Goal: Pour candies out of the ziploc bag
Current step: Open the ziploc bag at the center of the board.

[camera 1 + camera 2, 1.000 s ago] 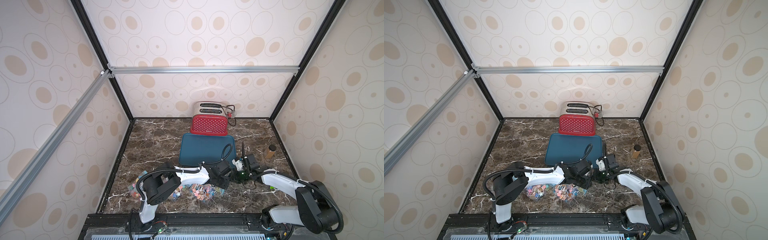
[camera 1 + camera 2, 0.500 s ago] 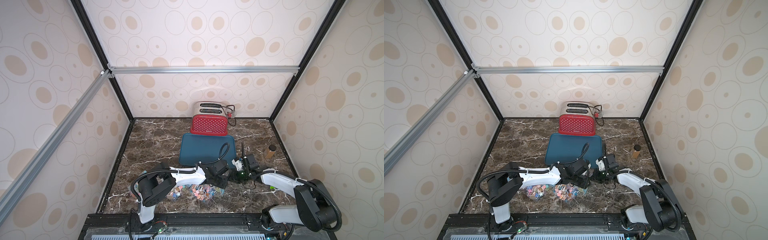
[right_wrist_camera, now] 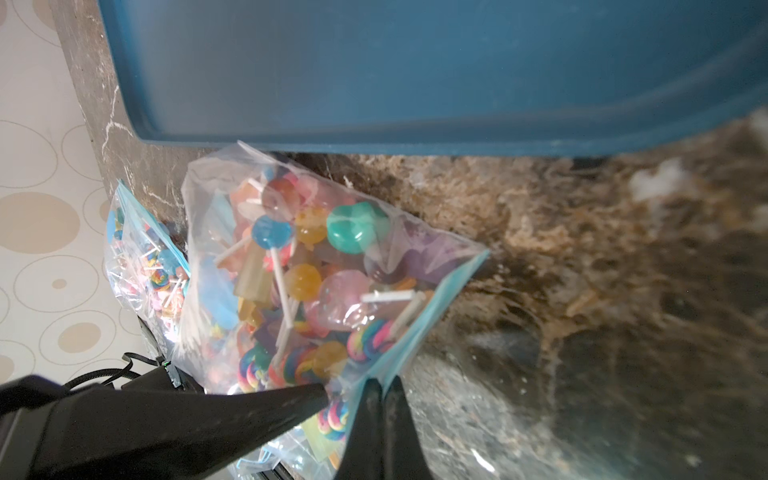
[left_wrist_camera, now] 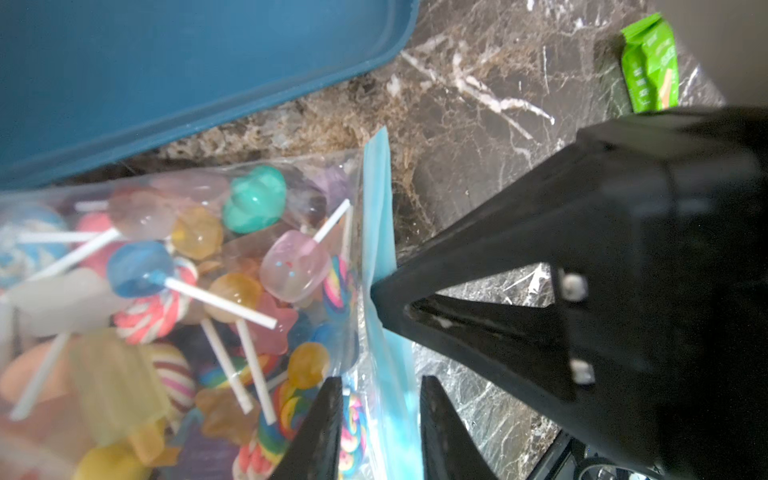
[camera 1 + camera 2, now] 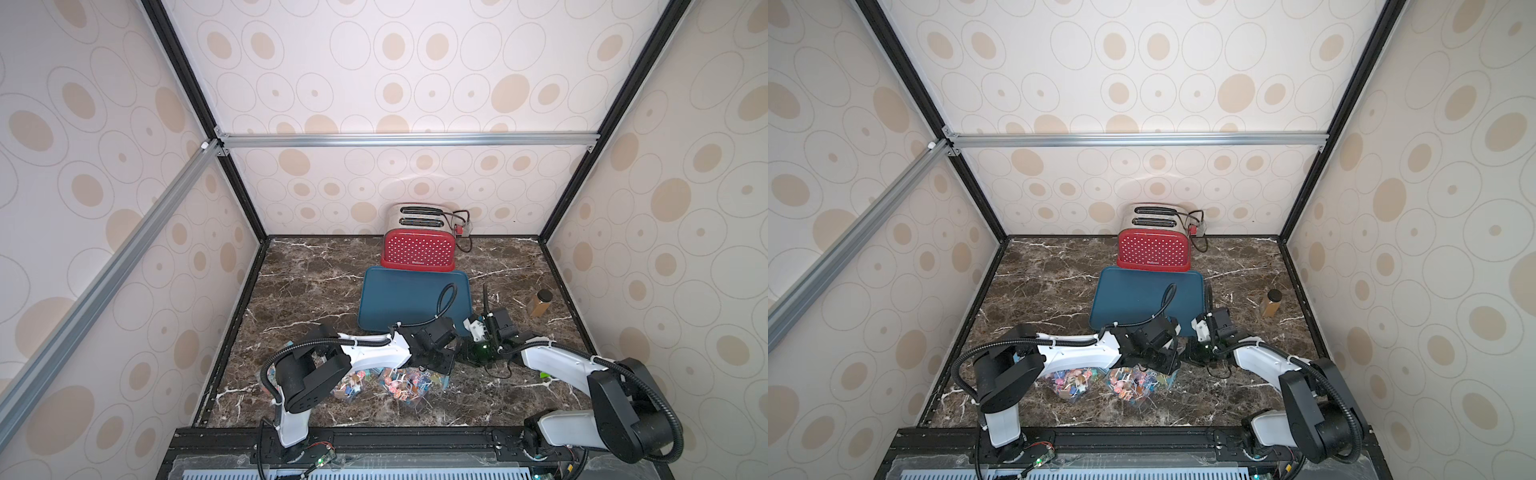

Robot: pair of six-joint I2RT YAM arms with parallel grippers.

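Your left arm (image 5: pixel 374 353) had edged sideways. The left fingers (image 4: pixel 326 428) stood part-open astride the zip strip (image 4: pixel 376 199) of the bag (image 3: pixel 291 270), and the right fingers (image 3: pixel 370 419) were clamped on it. The candies (image 4: pixel 137 268) lay inside, just ahead of both, with nothing poured yet.

right hand (image 3: pixel 381 390): seemingly pinching ziploc bag (image 3: pixel 419 249) rim | candies (image 3: pixel 307 274): inside | blue tray (image 3: pixel 415 75): just beside

Toaster (image 5: pixel 417 249) stood far centre on worktop (image 5: pixel 307 291), against back wall. Tray (image 5: pixel 395 299) lay directly on its near side. Jar (image 5: pixel 540 302) stood upright right of tray, apart from it. Ziploc bag (image 5: pixel 409 384) lay just near of tray, candies (image 4: pixel 253 199) inside. Second bag (image 5: pixel 351 386) lay just left of it, more candies inside. Small packet (image 4: pixel 650 62) lay on worktop right of both bags.
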